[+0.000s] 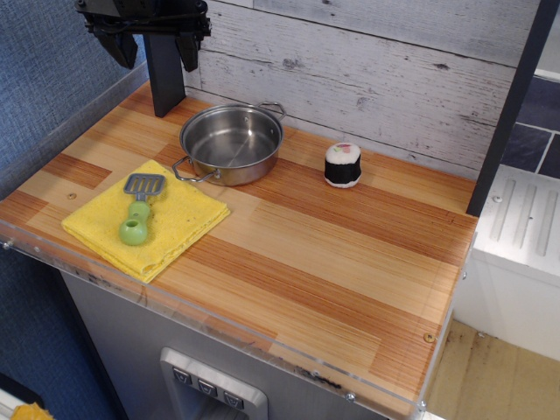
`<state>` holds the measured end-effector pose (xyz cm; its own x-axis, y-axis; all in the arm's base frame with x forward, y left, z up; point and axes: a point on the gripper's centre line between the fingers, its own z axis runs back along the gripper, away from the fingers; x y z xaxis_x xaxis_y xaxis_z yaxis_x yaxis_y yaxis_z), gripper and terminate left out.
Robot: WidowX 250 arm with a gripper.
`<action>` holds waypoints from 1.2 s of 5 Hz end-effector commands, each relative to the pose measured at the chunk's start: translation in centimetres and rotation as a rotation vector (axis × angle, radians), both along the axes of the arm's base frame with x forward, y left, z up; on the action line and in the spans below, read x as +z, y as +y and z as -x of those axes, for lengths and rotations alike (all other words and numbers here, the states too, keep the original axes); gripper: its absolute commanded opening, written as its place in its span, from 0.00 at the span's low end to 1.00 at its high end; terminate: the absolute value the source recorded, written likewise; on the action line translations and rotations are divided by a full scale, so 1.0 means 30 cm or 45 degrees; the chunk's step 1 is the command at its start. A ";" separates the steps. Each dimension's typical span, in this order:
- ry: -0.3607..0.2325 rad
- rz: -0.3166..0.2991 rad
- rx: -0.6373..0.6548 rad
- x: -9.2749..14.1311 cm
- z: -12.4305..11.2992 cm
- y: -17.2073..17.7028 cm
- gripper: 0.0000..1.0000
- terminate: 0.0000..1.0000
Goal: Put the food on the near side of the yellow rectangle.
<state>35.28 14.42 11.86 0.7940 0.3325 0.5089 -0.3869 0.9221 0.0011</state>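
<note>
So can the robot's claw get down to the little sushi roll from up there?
Probably yes. The sushi roll stands alone on bare wood, apart from the pot, with nothing over it. The gripper hangs high at the back left, jaws apart.

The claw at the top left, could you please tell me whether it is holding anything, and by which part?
Nothing is held. The claw hangs open and empty above the counter's far left corner, well apart from the sushi roll standing right of the pot.

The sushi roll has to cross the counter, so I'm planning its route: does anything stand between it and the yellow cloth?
Yes: the steel pot sits between the sushi roll and the yellow cloth. The bare wood nearer the camera is free. A spatula lies on the cloth.
</note>
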 end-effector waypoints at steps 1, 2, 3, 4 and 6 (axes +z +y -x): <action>0.000 0.000 0.000 0.000 0.000 0.000 1.00 0.00; -0.024 -0.006 -0.140 0.006 -0.015 -0.112 1.00 0.00; -0.027 -0.006 -0.223 -0.011 -0.023 -0.193 1.00 0.00; -0.012 -0.010 -0.308 -0.025 -0.037 -0.266 1.00 0.00; -0.040 0.035 -0.485 -0.089 -0.094 -0.413 1.00 0.00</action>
